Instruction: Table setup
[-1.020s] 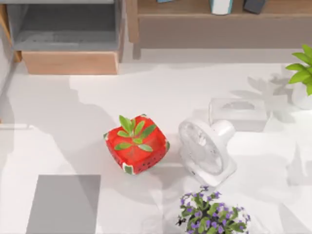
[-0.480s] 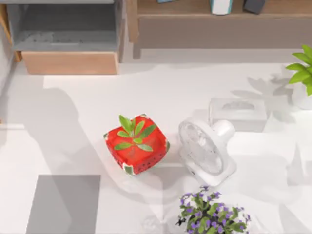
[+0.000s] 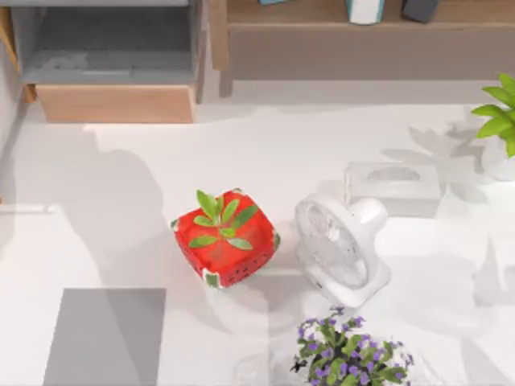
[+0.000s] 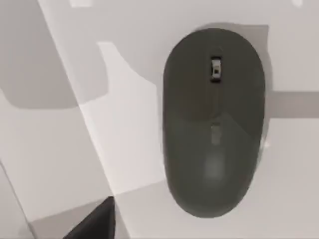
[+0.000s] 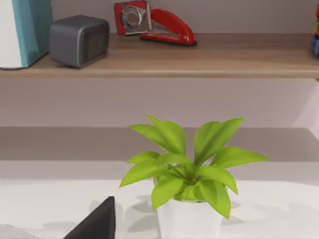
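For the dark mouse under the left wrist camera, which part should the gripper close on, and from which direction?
Come straight down on the mouse and close across its narrow width, near the middle of the body just behind the scroll wheel. It lies flat on the white table, long and oval with a domed top, so the two long sides are probably the only faces that the fingers could pinch squarely.
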